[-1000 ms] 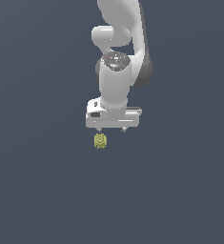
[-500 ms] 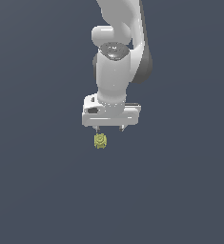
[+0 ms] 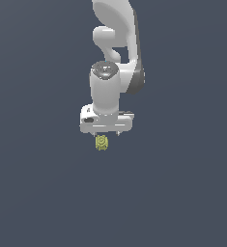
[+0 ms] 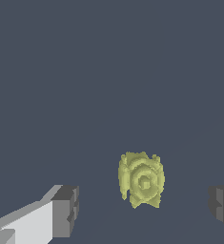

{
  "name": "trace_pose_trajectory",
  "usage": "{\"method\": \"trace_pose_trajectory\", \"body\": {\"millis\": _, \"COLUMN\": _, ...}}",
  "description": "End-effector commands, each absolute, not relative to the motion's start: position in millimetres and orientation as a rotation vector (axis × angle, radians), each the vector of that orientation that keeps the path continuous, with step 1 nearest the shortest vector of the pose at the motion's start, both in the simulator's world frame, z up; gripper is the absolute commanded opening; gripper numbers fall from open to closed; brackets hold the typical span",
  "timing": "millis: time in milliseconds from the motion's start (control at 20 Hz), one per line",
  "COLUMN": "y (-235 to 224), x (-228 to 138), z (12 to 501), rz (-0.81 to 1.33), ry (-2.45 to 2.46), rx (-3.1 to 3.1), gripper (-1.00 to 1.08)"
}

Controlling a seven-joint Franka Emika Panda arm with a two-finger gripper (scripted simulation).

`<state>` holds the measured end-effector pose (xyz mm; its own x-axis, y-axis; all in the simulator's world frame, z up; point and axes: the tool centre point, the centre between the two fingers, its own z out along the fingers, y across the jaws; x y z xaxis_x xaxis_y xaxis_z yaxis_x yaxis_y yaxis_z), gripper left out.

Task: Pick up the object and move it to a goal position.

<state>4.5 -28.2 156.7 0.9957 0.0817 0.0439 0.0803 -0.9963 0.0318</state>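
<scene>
Your end effector hangs w/ jaws spread wide, holding nothing. The yellow-green ridged lump sits on the bench just below, about midway between the fingertips.

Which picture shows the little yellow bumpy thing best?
The wrist view. There the yellow bumpy lump looks big, so you can see its ridges and ring pattern, and it sits between the open claw's two fingertips with gaps on both sides. The exterior view shows the lump only as a tiny speck just under the claw.
</scene>
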Motion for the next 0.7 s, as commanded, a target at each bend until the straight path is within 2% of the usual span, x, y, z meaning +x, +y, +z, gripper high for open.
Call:
{"method": "trace_pose_trajectory", "body": {"millis": 0, "y": -39, "x": -4, "z": 134, "rz": 0.045, "ry": 0.125, "rx": 3.119, "gripper": 1.00}}
{"method": "trace_pose_trajectory", "body": {"millis": 300, "y": -56, "x": -21, "z": 98, "rz": 0.007, "ry": 0.122, "rx": 3.136, "gripper": 1.00}}
{"method": "trace_pose_trajectory", "body": {"millis": 650, "y": -59, "x": -24, "z": 91, "rz": 0.000, "ry": 0.120, "rx": 3.138, "gripper": 1.00}}
